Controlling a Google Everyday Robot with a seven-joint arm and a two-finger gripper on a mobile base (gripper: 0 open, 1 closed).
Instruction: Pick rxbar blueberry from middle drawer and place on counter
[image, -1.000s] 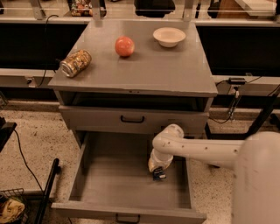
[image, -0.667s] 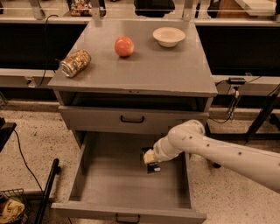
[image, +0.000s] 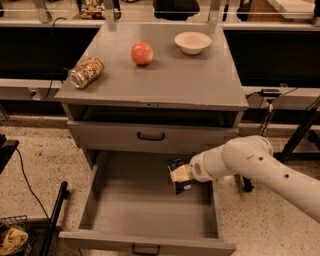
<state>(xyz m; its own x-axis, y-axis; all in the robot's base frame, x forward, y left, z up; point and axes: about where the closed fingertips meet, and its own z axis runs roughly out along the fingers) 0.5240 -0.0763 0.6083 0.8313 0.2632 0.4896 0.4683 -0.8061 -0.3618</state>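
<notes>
The middle drawer is pulled wide open below the counter. My gripper reaches in from the right on the white arm and is shut on the rxbar blueberry, a dark navy bar with white patches. It holds the bar upright, lifted above the drawer floor near the drawer's back right, just under the shallower drawer front.
On the counter lie a gold patterned can on its side at the left, a red apple and a white bowl at the back. A black pole and a wire basket stand left of the drawer.
My gripper has risen and moved up and back with the bar, from low on the drawer floor to above it. The arm has swung out to the right.
</notes>
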